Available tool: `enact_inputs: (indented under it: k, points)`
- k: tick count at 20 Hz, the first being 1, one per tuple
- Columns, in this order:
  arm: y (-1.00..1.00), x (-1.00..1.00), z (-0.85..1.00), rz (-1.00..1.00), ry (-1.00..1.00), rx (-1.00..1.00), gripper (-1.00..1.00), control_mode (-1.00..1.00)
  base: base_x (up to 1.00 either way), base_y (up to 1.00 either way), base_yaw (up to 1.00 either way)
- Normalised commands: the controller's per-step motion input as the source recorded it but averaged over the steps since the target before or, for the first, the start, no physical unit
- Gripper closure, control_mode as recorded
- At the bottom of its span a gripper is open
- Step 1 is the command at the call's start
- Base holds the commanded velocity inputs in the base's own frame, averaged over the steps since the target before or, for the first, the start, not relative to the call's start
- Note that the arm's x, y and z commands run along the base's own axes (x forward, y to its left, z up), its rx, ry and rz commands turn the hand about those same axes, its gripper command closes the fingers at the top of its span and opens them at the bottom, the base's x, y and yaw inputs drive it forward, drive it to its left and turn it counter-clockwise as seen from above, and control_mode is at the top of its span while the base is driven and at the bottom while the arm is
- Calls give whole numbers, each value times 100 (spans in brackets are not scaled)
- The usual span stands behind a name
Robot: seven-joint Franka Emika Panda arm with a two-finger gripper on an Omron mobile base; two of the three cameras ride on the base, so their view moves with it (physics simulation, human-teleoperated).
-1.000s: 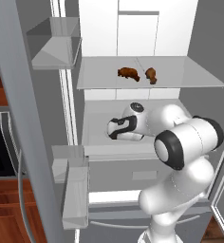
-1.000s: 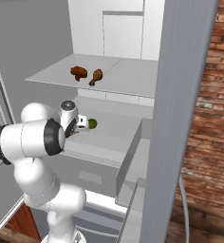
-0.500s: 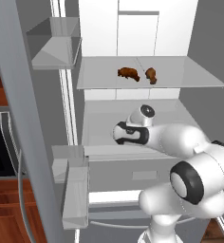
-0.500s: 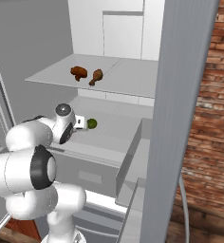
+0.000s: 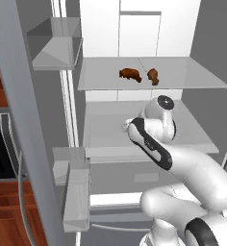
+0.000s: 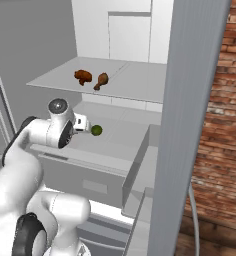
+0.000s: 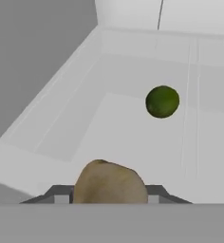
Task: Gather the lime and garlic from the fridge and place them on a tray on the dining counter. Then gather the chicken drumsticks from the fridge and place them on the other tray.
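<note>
Arm: swung lower and forward on the middle shelf of the fridge (image 6: 190, 100) since the earlier frame. Jaws: grasping the garlic (image 7: 111, 182), a tan bulb. Lime (image 7: 162, 101): on that shelf, just beyond. Chicken drumsticks (image 5: 137, 75): shelf above. Step: produce gathering. Next: likely withdraw garlic toward the dining counter tray.

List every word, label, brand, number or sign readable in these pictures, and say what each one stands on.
None: no text shows anywhere.
The fridge walls and shelves are blank.
The lime, the chicken drumsticks and the beige lump between the gripper fingers bear no label.
The brick wall carries no sign.
</note>
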Motion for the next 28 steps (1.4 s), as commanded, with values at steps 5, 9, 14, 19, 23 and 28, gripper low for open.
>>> enact_inputs:
  k: [5,9,14,19,23,28]
  points:
    - [-27,-89,79,-17,4,0,100,-100,0,0,0]
    - [-32,-100,75,-13,0,0,100,-100,0,0,0]
    - [-18,-100,73,-3,0,0,100,-100,0,0,0]
    - [-2,-100,72,0,-4,2,100,-100,0,0,0]
    - [0,-98,73,0,0,1,100,-100,0,0,0]
    - [0,-96,66,0,0,0,100,-100,0,0,0]
